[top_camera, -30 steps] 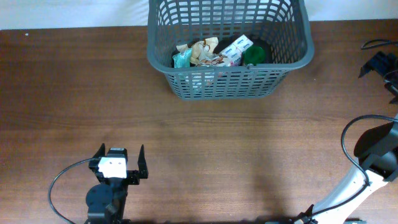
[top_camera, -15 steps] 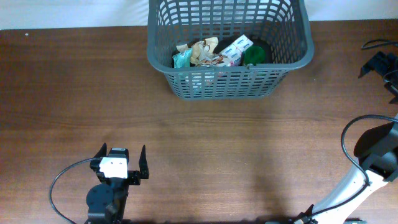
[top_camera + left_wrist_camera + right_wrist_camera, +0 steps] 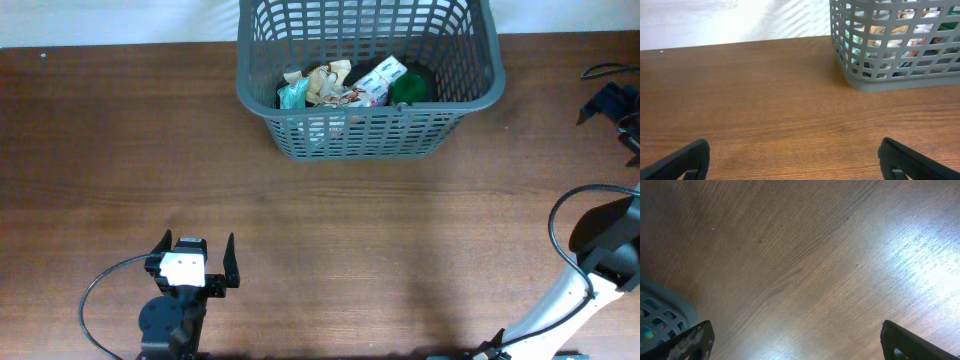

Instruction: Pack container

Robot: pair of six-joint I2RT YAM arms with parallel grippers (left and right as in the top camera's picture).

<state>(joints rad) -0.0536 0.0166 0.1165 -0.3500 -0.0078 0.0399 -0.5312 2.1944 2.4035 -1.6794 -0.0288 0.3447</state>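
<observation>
The container, a dark grey lattice basket (image 3: pixel 370 135), stands at the far middle of the wooden table. It holds crumpled snack packets (image 3: pixel 325 85), a white box (image 3: pixel 381 74) and a green-lidded jar (image 3: pixel 408 88). My left gripper (image 3: pixel 197 241) is open and empty near the front left edge, far from the basket. In the left wrist view, its jaws (image 3: pixel 792 152) are wide apart over bare wood, with the basket (image 3: pixel 890 82) ahead to the right. My right gripper (image 3: pixel 796 332) is open and empty over bare wood, with a basket corner (image 3: pixel 665 311) at the lower left.
The right arm (image 3: pixel 600 260) and its cable run along the right edge of the table. A black part (image 3: pixel 608 103) sits at the far right edge. A white wall (image 3: pixel 730 20) lies behind the table's far edge.
Nothing has moved.
</observation>
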